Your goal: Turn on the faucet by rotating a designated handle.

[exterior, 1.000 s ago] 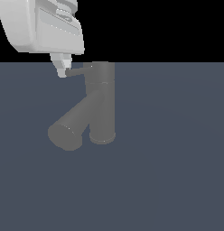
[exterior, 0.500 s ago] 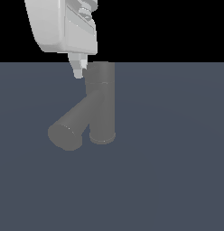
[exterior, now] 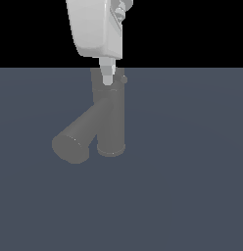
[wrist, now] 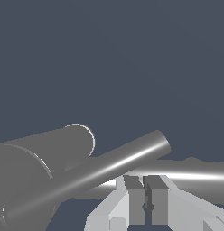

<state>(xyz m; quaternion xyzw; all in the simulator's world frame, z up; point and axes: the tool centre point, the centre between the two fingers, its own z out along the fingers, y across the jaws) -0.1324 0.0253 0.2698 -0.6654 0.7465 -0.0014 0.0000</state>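
The dull grey faucet [exterior: 111,122] stands upright in the middle of the exterior view, its thick spout [exterior: 77,139] slanting down toward that view's left. Only a small stub of the thin handle [exterior: 123,78] shows at the top cap, on the exterior view's right side. In the wrist view the handle [wrist: 132,158] is a slim shiny rod running out from the cap. My gripper [exterior: 108,78] hangs over the faucet's top, fingers shut with nothing between them. Its fingertips [wrist: 134,196] sit right beside the rod; I cannot tell whether they touch it.
A flat dark blue-grey floor [exterior: 192,186] surrounds the faucet. Another grey bar [wrist: 199,173] runs behind my fingers in the wrist view. The white hand housing [exterior: 96,27] hides the space above the faucet.
My gripper has swept toward the exterior view's right, from beside the faucet to over its top. The handle, which stuck out toward that view's left, has swung round with it.
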